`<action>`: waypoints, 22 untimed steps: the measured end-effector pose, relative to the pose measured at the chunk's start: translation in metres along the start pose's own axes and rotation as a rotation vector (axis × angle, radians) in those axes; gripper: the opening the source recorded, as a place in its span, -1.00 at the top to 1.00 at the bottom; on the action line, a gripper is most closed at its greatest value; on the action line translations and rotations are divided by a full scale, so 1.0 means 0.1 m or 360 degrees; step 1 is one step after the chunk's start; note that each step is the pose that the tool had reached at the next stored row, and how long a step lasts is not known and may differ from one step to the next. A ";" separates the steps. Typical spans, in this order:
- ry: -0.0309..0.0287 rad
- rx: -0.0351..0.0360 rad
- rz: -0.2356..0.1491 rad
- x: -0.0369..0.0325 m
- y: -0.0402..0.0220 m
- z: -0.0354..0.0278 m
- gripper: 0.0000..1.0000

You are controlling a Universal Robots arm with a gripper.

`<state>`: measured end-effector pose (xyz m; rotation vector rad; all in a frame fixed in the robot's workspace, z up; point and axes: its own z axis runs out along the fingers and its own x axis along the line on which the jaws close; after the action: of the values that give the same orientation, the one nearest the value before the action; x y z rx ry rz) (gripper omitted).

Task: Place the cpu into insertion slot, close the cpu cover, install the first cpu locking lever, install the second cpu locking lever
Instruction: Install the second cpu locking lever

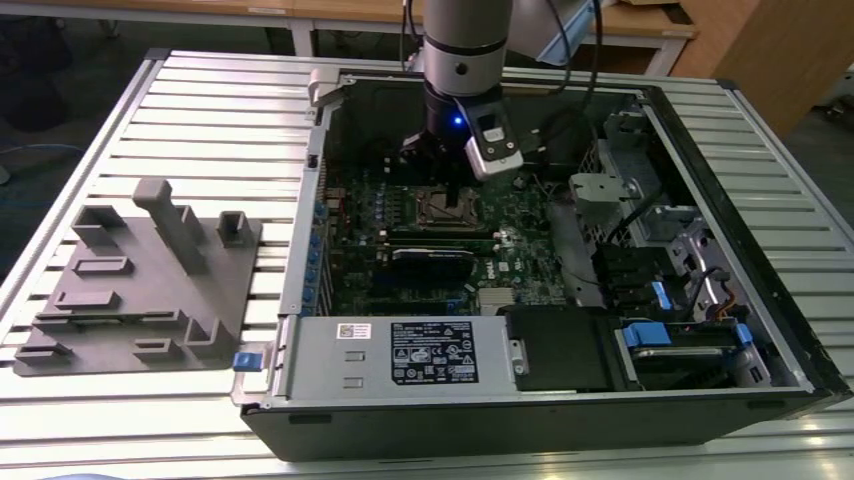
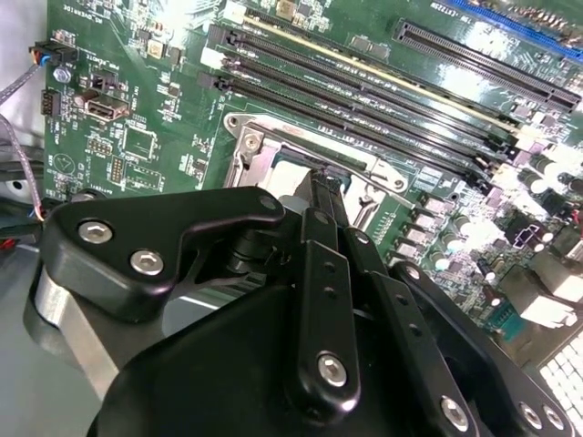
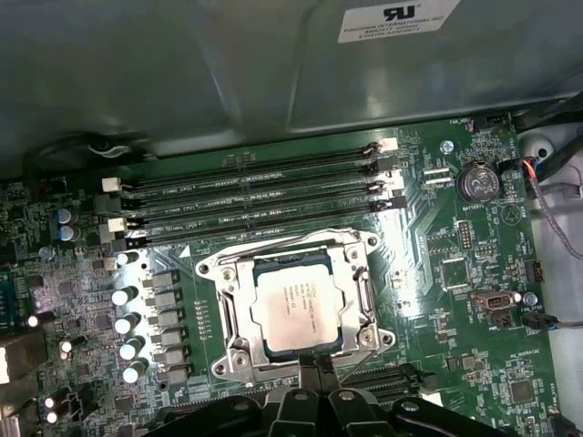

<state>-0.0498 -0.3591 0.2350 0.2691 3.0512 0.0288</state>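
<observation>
Inside the insertion slot (image 3: 296, 305), the cpu (image 3: 297, 309) lies flat.

exterior: high, whole case (image 1: 534, 330) | wrist views: close, share insertion slot (image 3: 299, 308)

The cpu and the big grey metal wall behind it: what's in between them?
In the first wrist view, four long black memory slots run across the green board between the cpu and the wall.

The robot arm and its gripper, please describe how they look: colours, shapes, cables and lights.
In the exterior view the arm is a silver-grey cylinder with a black lower section, a small blue light and a white-grey block on its side; black cables run behind it. In the second wrist view the gripper is matte black, with flat linked bars and silver screws.
</observation>
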 end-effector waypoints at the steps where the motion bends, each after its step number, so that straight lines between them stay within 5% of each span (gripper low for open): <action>1: 0.00004 0.0000 0.0000 -0.001 -0.002 -0.007 0.79; 22: 0.00013 0.0000 0.0000 -0.019 -0.114 -0.018 0.79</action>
<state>-0.0500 -0.3706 0.2367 0.2690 3.0521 0.0287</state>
